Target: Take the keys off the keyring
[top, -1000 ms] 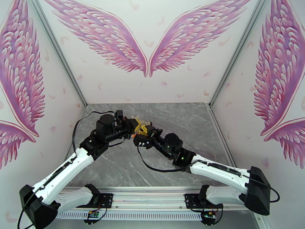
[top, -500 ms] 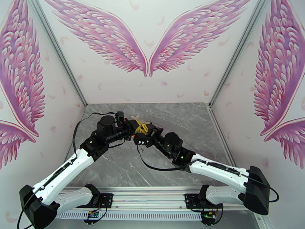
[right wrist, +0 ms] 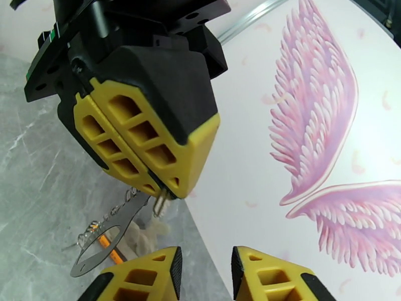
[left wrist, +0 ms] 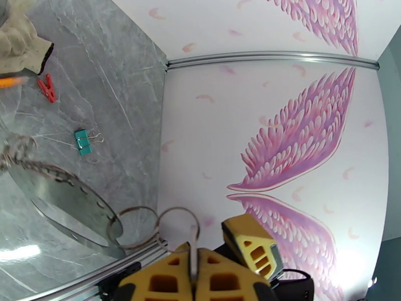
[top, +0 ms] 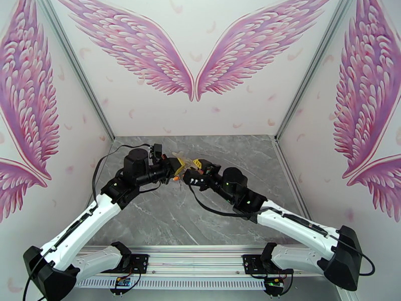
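My left gripper (top: 176,168) hangs above the table's back middle, shut on a thin silver key (left wrist: 193,240). In the left wrist view the yellow fingers (left wrist: 165,277) pinch its stem. Two small rings (left wrist: 178,224) link it to the dark flat oval keyring (left wrist: 70,189), which dangles below. More tiny keys (left wrist: 15,149) bunch blurred at the loop's far end. From the right wrist view the keyring (right wrist: 128,210) hangs under the left fingers (right wrist: 145,146), keys (right wrist: 87,232) beside it. My right gripper (top: 193,172) is open (right wrist: 205,272), just short of the left fingertips, touching nothing.
On the grey marble table (left wrist: 100,56) lie a teal binder clip (left wrist: 82,141), a red clip (left wrist: 46,89), an orange pen-like stick (left wrist: 10,82) and a pale glove (left wrist: 20,36). White walls with pink wings close in behind and on both sides.
My right arm has drawn back to the right, moving its gripper away from the left fingertips. The left gripper shifted slightly left, still holding the key.
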Available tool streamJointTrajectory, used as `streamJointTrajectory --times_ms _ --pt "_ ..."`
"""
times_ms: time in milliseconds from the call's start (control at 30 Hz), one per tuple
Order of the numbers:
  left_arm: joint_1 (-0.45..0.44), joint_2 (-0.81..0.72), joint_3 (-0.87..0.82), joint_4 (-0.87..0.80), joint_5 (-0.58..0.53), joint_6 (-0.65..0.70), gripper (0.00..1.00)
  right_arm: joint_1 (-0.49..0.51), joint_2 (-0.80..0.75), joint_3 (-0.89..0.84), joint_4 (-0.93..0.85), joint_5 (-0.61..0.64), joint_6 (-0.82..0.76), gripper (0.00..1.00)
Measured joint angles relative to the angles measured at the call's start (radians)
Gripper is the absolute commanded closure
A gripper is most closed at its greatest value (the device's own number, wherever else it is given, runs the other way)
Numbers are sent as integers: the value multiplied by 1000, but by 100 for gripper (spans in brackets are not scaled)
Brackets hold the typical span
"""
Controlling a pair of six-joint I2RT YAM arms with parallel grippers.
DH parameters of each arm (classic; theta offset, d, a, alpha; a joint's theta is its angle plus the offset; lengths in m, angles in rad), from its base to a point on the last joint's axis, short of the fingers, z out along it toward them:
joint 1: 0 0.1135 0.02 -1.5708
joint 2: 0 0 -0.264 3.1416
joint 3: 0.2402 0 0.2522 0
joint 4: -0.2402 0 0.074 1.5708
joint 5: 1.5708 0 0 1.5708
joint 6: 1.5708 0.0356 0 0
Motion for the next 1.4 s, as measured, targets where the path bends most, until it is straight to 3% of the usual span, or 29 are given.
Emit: streamJointTrajectory --times_ms 333,567,900,1400 --pt "11 170 373 -563 103 502 100 -92 -63 15 -171 -272 275 47" --pt "-3 323 583 -942 -4 803 100 -116 1 20 -162 -407 460 47" --pt "-23 333 608 -1051 -21 911 100 -123 106 -21 -16 -564 663 51" --pt "-70 334 624 -1075 -23 973 100 -123 138 75 -68 -749 669 66"
